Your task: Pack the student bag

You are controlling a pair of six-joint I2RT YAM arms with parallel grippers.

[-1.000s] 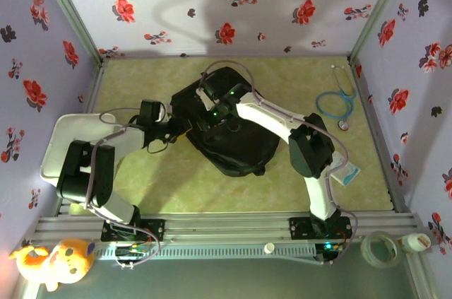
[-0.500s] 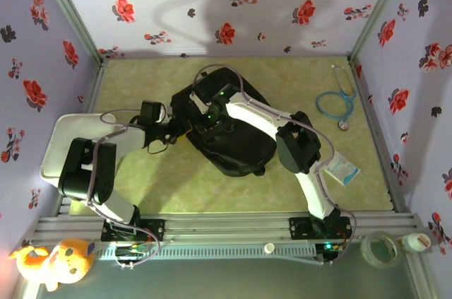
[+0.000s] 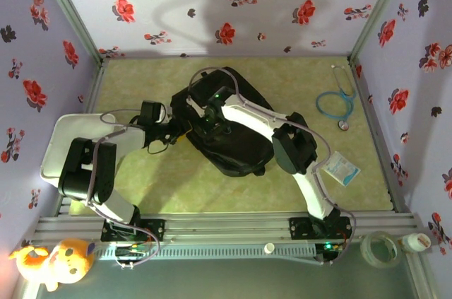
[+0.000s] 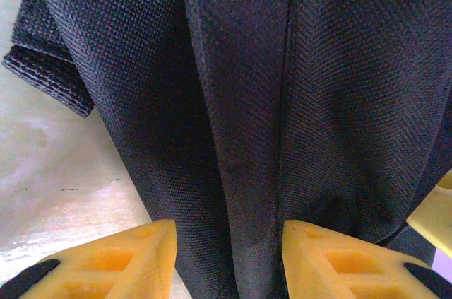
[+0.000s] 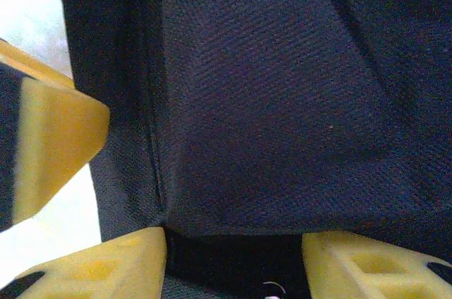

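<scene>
right arm's elbow has swung left since a second ago, uncovering the white-and-blue packet (image 3: 342, 169) near the table's right edge; left arm hasn't budged. student bag (image 3: 236, 149) lies flat mid-table with both claws at its left side. left gripper (image 4: 227, 242): a ridge of black fabric runs between the yellow fingers but they stand part open, not pinching it yet. right gripper (image 5: 234, 246): fingers spread, a fabric edge lying just past the tips with a dark gap under it, nothing clamped that i can see (could be the bag's mouth, not sure). risks: another yellow finger (image 5: 56, 136), likely the left arm's, sits just beside the right claw, so any sideways move could knock the two together. soft weave could slide out of a later left pinch if the right arm tugs. if the right claw bites both layers at once, the opening gets held closed instead of lifted. stethoscope (image 3: 337, 101) is well apart at far right.
</scene>
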